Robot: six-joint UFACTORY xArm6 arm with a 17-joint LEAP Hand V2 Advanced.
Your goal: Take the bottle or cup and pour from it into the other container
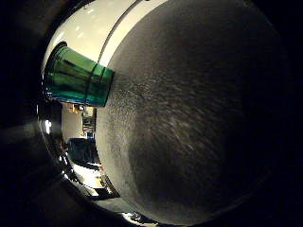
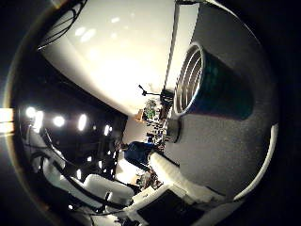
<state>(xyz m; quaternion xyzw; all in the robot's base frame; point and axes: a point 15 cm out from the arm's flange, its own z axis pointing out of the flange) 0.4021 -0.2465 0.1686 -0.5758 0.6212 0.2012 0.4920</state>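
Observation:
A dark green cup (image 2: pixel 226 87) with a pale ribbed inside stands on the grey table (image 2: pixel 235 160), and I look at its open mouth from the side. The right little finger side palm view shows the green cup (image 1: pixel 78 78) near the table's rim, with the grey table top (image 1: pixel 189 113) filling most of that view, close to the palm. A white part of my hand (image 2: pixel 177 176) reaches in over the table, away from the cup. No bottle or second container is clearly in view.
A blue object (image 2: pixel 141 151) lies beyond the table edge near the white hand part; I cannot tell what it is. Room clutter and ceiling lights (image 2: pixel 56 121) show past the table. A white wall (image 2: pixel 122 56) stands behind.

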